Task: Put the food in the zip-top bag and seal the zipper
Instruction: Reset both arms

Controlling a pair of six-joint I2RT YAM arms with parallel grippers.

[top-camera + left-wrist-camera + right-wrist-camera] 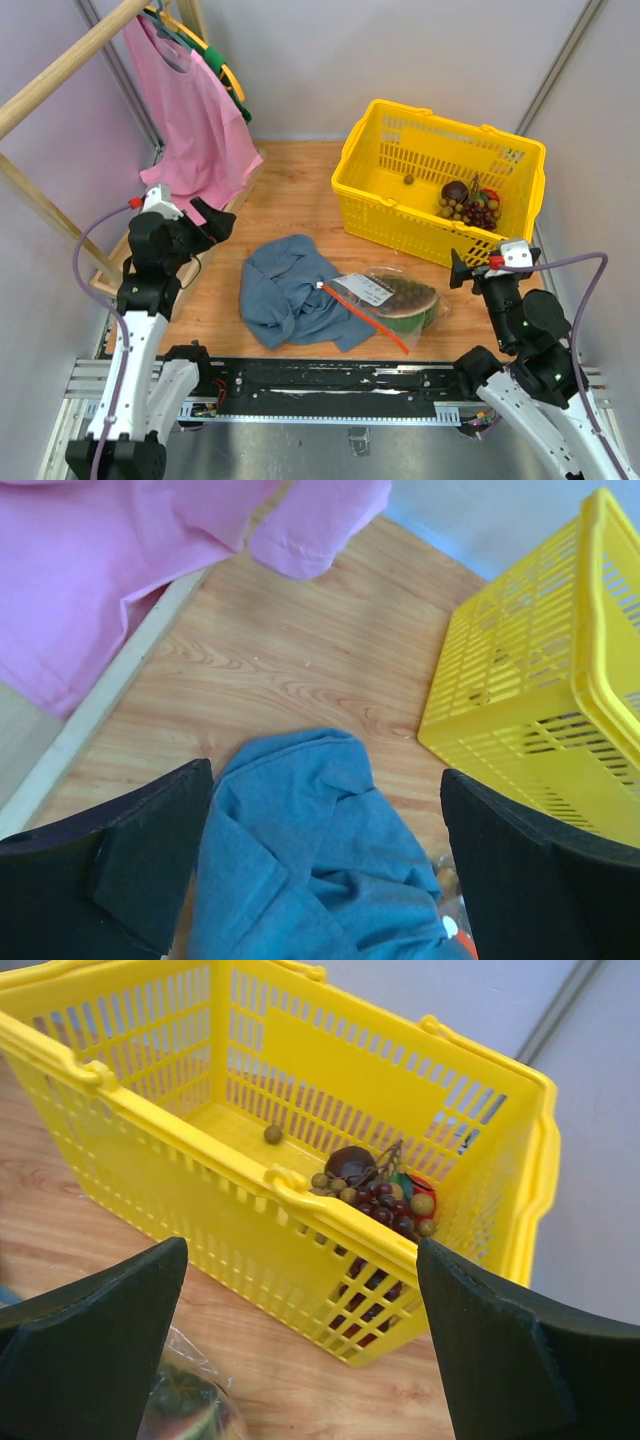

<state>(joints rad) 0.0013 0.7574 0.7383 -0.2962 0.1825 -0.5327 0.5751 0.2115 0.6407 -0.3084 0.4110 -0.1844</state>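
Note:
The clear zip-top bag (392,297) lies on the wooden table in front of the basket, partly on the blue-grey cloth. Dark purple grapes (407,291) and a fruit wedge with green rind (418,316) show inside it. Its orange-red zipper (366,318) runs diagonally along the mouth, beside a white label (368,289); I cannot tell whether it is sealed. A corner of the bag shows in the right wrist view (190,1400). My left gripper (207,226) is open and empty, held high to the left above the cloth. My right gripper (461,269) is open and empty, right of the bag.
A yellow basket (380,165) at the back right holds a dark round fruit (350,1163) and a brownish-green grape bunch (385,1205). The blue-grey cloth (290,295) lies left of the bag. A pink shirt (195,120) hangs on a wooden rack at the left.

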